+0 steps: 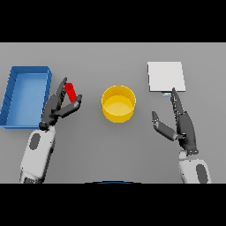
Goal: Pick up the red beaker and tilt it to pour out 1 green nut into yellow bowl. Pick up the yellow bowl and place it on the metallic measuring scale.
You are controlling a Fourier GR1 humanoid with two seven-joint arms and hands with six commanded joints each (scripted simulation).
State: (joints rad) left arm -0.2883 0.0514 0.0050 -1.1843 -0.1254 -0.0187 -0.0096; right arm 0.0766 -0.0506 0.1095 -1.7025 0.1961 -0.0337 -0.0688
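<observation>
Grey table [114, 150] surface carries all items. Blue tray [26, 95] sits at the far left. Left hand [59, 106] is just right of the tray, with fingers and thumb open around the red beaker [70, 92], which is upright. Yellow bowl [118, 103] stands at centre, apart from both hands. Metallic measuring scale [165, 76] lies at the upper right. Right hand [181, 123] is released, its straight fingertips reaching the scale's near edge.
</observation>
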